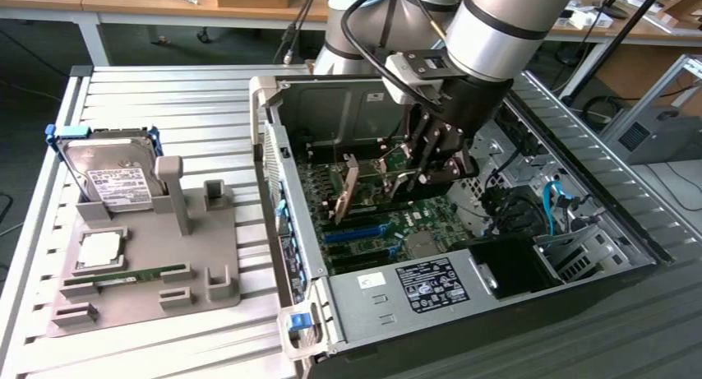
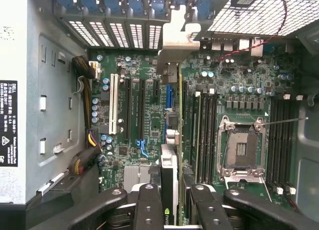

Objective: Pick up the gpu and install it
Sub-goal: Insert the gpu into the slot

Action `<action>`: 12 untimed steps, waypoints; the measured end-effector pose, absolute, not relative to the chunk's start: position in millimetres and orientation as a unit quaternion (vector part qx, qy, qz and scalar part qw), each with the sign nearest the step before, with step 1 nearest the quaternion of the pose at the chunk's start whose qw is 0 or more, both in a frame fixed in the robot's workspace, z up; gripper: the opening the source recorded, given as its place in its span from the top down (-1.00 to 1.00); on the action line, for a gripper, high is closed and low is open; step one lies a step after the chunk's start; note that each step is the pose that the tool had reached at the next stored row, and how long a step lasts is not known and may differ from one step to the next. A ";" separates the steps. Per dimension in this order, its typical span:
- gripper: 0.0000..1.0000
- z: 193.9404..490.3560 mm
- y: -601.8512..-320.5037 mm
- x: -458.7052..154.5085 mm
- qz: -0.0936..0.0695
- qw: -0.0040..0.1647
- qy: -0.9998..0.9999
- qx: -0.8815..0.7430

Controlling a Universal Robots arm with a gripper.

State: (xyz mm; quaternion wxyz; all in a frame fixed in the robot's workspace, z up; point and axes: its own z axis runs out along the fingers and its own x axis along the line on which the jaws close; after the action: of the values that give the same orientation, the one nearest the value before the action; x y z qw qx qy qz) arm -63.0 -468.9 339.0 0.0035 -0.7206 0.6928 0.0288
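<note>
The gpu (image 1: 351, 190) stands on edge inside the open computer case (image 1: 279, 149), over the motherboard's expansion slots, its brownish side facing the exterior view's left. My gripper (image 1: 426, 172) reaches down into the case and is shut on it. In the wrist view the gpu (image 2: 169, 165) runs edge-on from between my fingers (image 2: 149, 202) towards the rear slot covers, where its silver bracket (image 2: 177, 40) sits. It lies close beside a blue slot (image 2: 168, 98). Whether its edge sits in a slot I cannot tell.
On the exterior view's left a grey fixture (image 1: 209, 264) holds a silver hard drive (image 1: 110, 177), a processor chip (image 1: 99, 247) and a green memory stick (image 1: 127, 276). Inside the case are the bare processor socket (image 2: 241, 150), blue cables (image 1: 554, 198) and the power supply (image 1: 428, 284).
</note>
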 end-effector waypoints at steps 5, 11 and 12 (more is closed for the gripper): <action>0.46 337.6 -471.2 -63.1 0.029 0.004 0.693 -0.721; 0.46 335.8 -473.9 -63.7 0.029 0.003 0.693 -0.721; 0.46 335.4 -474.3 -63.9 0.029 0.004 0.693 -0.721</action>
State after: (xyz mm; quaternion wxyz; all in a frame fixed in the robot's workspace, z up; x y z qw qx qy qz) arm -63.9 -474.3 335.4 0.0036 -0.7205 0.6928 0.0288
